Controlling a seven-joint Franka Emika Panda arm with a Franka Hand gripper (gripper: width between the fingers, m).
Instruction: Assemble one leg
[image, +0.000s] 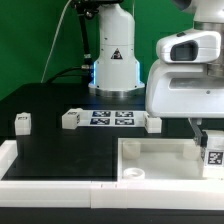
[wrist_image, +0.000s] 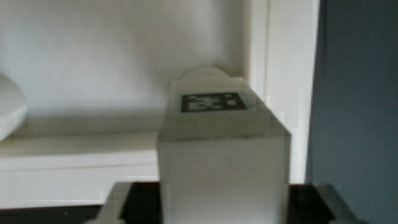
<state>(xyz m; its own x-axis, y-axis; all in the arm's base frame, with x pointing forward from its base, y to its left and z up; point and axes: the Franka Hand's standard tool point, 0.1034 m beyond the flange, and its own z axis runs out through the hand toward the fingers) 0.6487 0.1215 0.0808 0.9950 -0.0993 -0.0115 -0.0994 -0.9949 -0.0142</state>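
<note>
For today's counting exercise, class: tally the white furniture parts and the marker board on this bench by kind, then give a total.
Small legs: 4 (three loose on the table, and one leg held in the gripper)
Large square tray part: 1
Marker board: 1
Total: 6

The exterior view faced the arm's base from across the black table, slightly above, at middling range, with the white tray-like part nearest it. The wrist view sat very close to a tagged leg, that part's wall behind. Both views shared that part.
</note>
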